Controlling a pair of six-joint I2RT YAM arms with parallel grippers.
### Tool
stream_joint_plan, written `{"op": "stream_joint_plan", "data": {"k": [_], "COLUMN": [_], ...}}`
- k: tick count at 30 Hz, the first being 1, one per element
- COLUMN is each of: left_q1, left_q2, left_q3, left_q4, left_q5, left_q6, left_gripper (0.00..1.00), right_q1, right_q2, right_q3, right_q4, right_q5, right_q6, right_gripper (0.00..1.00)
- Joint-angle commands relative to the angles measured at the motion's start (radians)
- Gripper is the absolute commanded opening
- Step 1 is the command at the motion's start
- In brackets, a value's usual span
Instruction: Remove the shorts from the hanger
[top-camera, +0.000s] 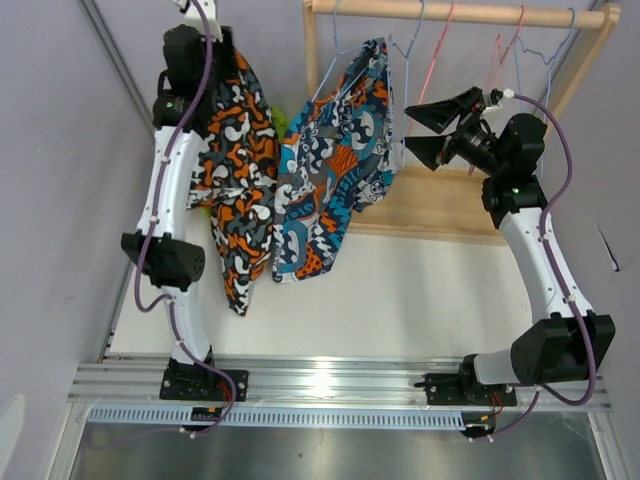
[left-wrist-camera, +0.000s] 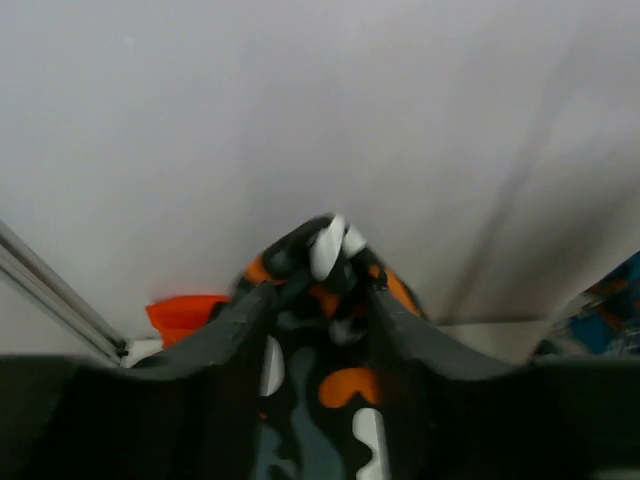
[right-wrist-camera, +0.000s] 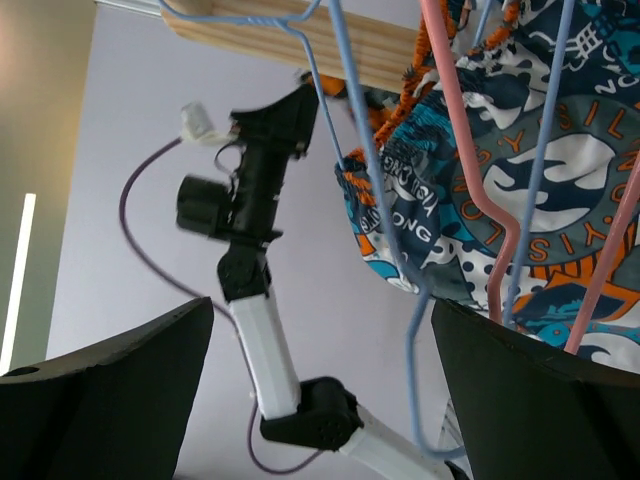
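A black, orange and white blotch-patterned pair of shorts (top-camera: 238, 190) hangs down from my raised left gripper (top-camera: 222, 55) at the far left. In the left wrist view, its cloth (left-wrist-camera: 335, 385) bunches between the fingers of the left gripper (left-wrist-camera: 320, 290), whose jaws stand partly apart. A blue patterned pair (top-camera: 335, 165) hangs on a blue wire hanger (right-wrist-camera: 375, 200) from the wooden rod (top-camera: 460, 12). My right gripper (top-camera: 407, 128) is wide open just right of that pair. In its own view the right gripper (right-wrist-camera: 322, 310) holds nothing, and the hanger wire passes in front.
Pink (right-wrist-camera: 470, 200) and blue empty wire hangers hang on the rod to the right. The rack's wooden base (top-camera: 450, 205) lies under them. An orange-red cloth (left-wrist-camera: 180, 315) and a lime green one (top-camera: 280, 120) show behind the held pair. My left arm (right-wrist-camera: 265, 340) crosses the right wrist view.
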Motion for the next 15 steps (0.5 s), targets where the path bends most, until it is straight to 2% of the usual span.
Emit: {"op": "stream_joint_plan", "data": {"k": [1, 6, 8, 9, 12, 13, 15], "left_q1": [0.009, 0.009, 0.008, 0.001, -0.028, -0.037, -0.057], "left_q2": [0.085, 0.127, 0.059, 0.021, -0.172, -0.223, -0.375], "left_q3": [0.000, -0.044, -0.071, -0.168, -0.336, -0.459, -0.543], "left_q4": [0.097, 0.058, 0.059, 0.073, 0.148, 0.165, 0.211], "left_q5": [0.011, -0.058, -0.072, -0.075, -0.089, -0.094, -0.106], "left_q6": [-0.064, -0.102, -0.118, -0.119, -0.098, -0.084, -0.072], "left_gripper": [0.98, 0.99, 0.99, 0.99, 0.99, 0.99, 0.99], "right_q1": [0.014, 0.072, 0.102, 0.135, 0.181, 0.188, 0.199], "right_q2": [-0.063, -0.077, -0.042, -0.022, 0.076, 0.105, 0.196], "right_q3": [-0.009, 0.072, 0.174, 0.210, 0.345, 0.383, 0.500], "right_q4": [0.004, -0.061, -0.124, -0.132, -0.166, -0.167, -0.186], "right_q5": [-0.034, -0.012, 0.001, 0.002, 0.001, 0.001, -0.007], "right_q6": [-0.060, -0.153, -0.202, -0.235, -0.249, -0.250, -0.247], "right_gripper": [1.00, 1.00, 0.99, 0.99, 0.99, 0.99, 0.99]}}
